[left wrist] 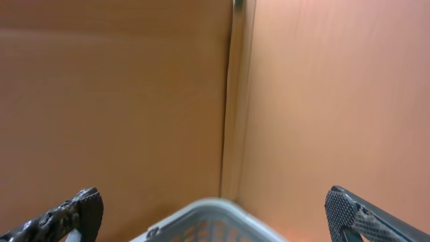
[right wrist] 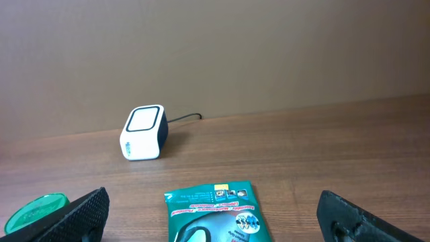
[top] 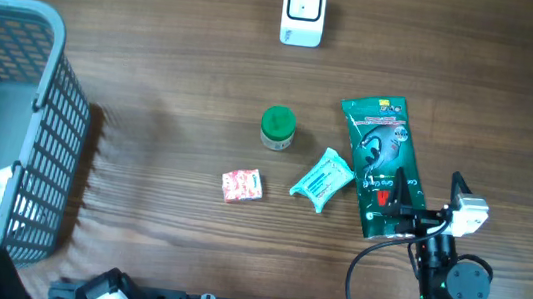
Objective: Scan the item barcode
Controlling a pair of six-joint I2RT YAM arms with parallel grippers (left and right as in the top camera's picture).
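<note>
1. Right pincer (right wrist: 212, 195) is spread as wide as it goes, with nothing between its 2 fingers. It hovers over the near end of the green pouch (top: 379, 152) and does not appear to touch it.
2. Left pincer (left wrist: 213, 196) is also wide open and empty, raised over the rim of the grey basket (top: 46, 94), well apart from the pouch.
3. Judging by where the right arm waits, the pouch is the item to scan. It lies flat on the bench (top: 154, 76), right of centre, printed face up. Its far end points roughly toward the white scanner (top: 302, 11), which stands well apart at the far edge.
4. The pouch looks light, thin and soft, with a glossy film skin that could slip. Held by 1 end, it will probably droop. Lying flat, it offers little to bite, so the near short edge or its sealed seam seems the best hold. No barcode shows on the upper face, so it may be underneath.
5. Other things on the bench:
   - The scanner is a small rounded box with a dark-edged pale window and a thin cable.
   - A crinkled teal packet (top: 321, 179) lies just beside the pouch's left edge.
   - A round jar with a green lid (top: 277, 126) and a small red-and-white packet (top: 241, 185) sit nearer the centre.
   - The basket is a plastic lattice, and the bench is brown wood grain.
</note>
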